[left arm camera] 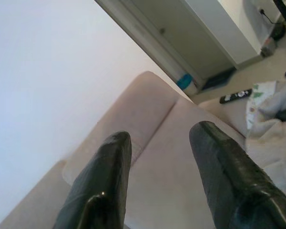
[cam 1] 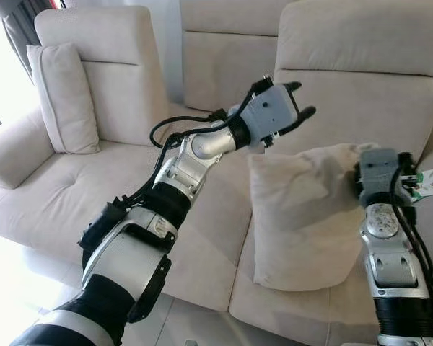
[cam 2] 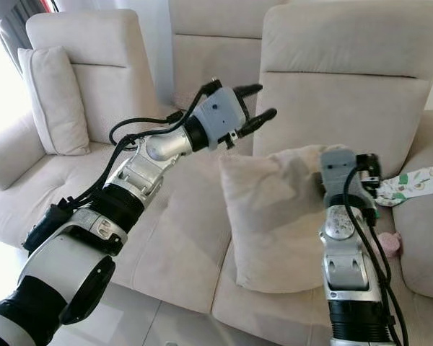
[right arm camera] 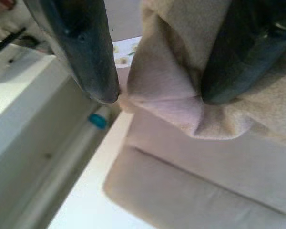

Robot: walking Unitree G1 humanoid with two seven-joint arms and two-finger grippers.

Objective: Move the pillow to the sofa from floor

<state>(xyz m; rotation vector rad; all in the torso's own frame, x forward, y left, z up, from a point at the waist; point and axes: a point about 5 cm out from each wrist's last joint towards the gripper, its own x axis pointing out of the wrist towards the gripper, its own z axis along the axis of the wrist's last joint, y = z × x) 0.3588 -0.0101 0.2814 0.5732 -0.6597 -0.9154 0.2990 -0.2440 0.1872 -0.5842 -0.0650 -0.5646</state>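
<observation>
**Now: pillow upright on the sofa seat, my right gripper open at its corner**

Right now my right gripper (cam 1: 357,180) sits at the right of the frame, its fingers open at the upper right corner of the beige pillow (cam 1: 299,216). In the right wrist view, bunched fabric of the pillow (right arm camera: 181,90) lies loose between my two black fingers (right arm camera: 81,47). The pillow stands upright, slightly tilted, its lower edge resting on the sofa (cam 1: 50,194) seat cushion at centre right of the frame, in front of the backrest.

My left gripper (cam 1: 292,115) is raised at upper centre of the frame, above the pillow's upper left corner and apart from it, with its fingers spread and nothing between them. In the left wrist view its fingers (left arm camera: 219,162) frame bare sofa upholstery.

A second pillow (cam 1: 61,97) leans against the backrest at the upper left of the frame. A patterned cloth (cam 2: 418,182) lies on the seat at the right edge.
</observation>
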